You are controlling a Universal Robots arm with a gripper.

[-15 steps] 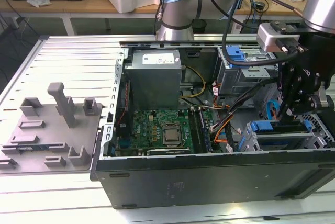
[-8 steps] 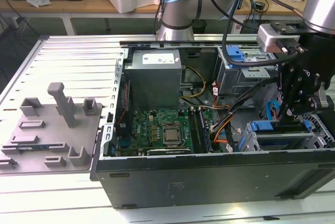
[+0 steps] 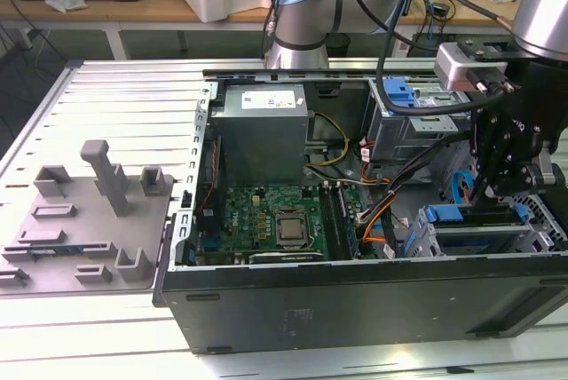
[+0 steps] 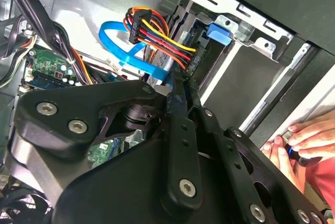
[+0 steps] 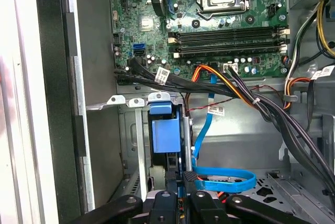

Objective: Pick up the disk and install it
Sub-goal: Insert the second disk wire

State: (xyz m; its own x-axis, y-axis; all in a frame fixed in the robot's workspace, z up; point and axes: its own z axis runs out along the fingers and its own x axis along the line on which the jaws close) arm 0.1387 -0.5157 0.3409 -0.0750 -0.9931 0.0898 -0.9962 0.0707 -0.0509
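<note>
Cables [image 5: 246, 96] & blue SATA lead [image 5: 225, 182] crowd drive cage [image 5: 136, 101]; fingers [image 5: 172, 179] clamped on disk [image 5: 163, 130] w/in cage.

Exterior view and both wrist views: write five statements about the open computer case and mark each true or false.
1. The computer case lies open with its motherboard exposed. True.
2. The gripper hangs over the grey power-supply box. False: it is at the drive cage, at the exterior view's right end of the case.
3. A person's hand is beside the case in the second wrist view. True.
4. A cooler fan covers the processor socket. False: the socket is bare.
5. The disk lies on the grey tray. False: its blue carrier stands edge-on in the drive cage, close to the gripper.
</note>
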